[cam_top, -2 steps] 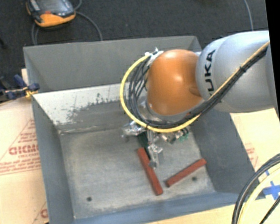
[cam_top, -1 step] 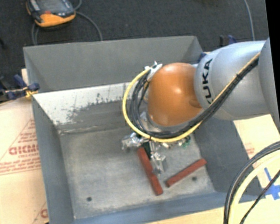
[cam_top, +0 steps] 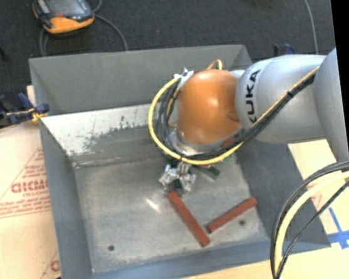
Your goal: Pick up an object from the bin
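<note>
My gripper point(cam_top: 178, 180) hangs low over the middle of the bin floor, below the orange wrist cover. Its metal fingertips sit right at the upper end of a reddish-brown stick point(cam_top: 187, 217) that runs diagonally down to the right. A second reddish-brown stick point(cam_top: 232, 214) lies to the right of it, and the two meet at their lower ends in a V. Something small and dark green point(cam_top: 213, 171) shows just right of the gripper, mostly hidden under the arm. Nothing can be seen held between the fingers.
The arm and its yellow cables cover the bin's upper right part. The bin's left half is bare grey floor with scuffed walls.
</note>
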Controlling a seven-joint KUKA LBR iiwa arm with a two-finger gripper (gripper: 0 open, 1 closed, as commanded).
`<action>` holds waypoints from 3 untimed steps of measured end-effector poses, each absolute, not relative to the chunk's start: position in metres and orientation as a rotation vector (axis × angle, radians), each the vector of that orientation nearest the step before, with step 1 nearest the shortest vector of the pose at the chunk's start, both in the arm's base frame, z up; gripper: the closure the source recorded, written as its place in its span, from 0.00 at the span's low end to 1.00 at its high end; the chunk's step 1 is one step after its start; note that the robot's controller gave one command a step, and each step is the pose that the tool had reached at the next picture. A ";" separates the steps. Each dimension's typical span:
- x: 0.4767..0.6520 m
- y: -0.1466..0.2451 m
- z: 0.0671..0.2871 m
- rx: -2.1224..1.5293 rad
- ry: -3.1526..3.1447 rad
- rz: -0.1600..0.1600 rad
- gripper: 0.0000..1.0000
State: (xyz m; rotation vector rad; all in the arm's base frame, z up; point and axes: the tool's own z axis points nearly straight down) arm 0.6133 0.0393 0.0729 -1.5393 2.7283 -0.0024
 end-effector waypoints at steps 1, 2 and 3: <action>0.613 0.039 0.073 -1.537 2.731 -0.001 0.00; 0.613 0.039 0.073 -1.537 2.733 -0.001 0.00; 0.625 0.030 0.072 -2.026 2.395 0.001 1.00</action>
